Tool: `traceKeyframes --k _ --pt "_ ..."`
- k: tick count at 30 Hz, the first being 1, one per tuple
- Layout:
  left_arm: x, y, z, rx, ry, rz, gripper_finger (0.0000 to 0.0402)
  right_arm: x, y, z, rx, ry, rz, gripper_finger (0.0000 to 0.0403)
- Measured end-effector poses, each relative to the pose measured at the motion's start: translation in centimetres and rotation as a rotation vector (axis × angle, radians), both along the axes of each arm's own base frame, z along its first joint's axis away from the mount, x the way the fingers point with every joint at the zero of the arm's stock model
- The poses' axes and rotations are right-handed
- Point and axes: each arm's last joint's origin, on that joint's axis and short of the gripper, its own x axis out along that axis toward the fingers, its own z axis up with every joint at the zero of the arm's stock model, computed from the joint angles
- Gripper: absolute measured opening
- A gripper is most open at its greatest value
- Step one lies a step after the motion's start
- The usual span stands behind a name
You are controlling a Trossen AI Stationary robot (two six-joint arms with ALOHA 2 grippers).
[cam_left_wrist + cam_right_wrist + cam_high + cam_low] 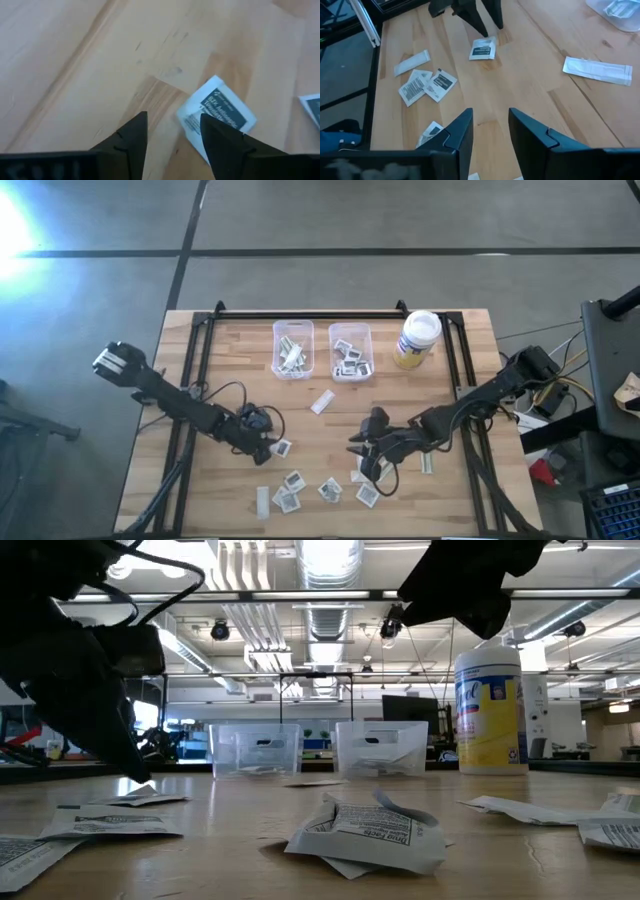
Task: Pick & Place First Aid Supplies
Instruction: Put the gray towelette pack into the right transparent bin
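Observation:
Square white packets with dark print and pale strips, the first aid supplies, lie flat on the wooden table's near half. My left gripper [268, 448] [173, 116] is open and low over the table. One square packet [217, 112] [283, 447] lies beside it, partly under one finger [220, 137]. My right gripper [362, 460] [491, 111] hangs open above bare wood, with nothing between its fingers. A group of packets [427, 84] lies ahead of it. One long strip [322, 402] [597, 70] rests alone mid-table. My left gripper has one finger [220, 137] over the near edge [197, 131] of the square packet, which lies flat on the table. I cannot tell whether the finger touches it. Nothing is between the two fingers.
Two clear bins stand at the far middle, the left bin [293, 348] holding strips and the right bin [351, 352] holding square packets. A white-lidded yellowish jar [417, 338] stands to their right. More packets [293, 480] [367, 495] lie near the front edge, and a crumpled one [365, 835] faces the low camera.

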Motion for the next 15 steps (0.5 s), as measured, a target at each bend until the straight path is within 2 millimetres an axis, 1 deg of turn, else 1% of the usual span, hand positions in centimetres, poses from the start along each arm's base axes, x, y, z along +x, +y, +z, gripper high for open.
traceKeyframes --k 7,15 --pt "0.4 -0.2 -1.1 -0.020 0.014 0.058 0.0174 0.0 0.0 0.0 0.000 -0.001 0.000 0.0123" --pt "0.9 -0.2 -1.4 -0.025 -0.012 0.074 0.0175 0.0 0.0 0.0 0.000 -0.001 -0.001 0.0121"
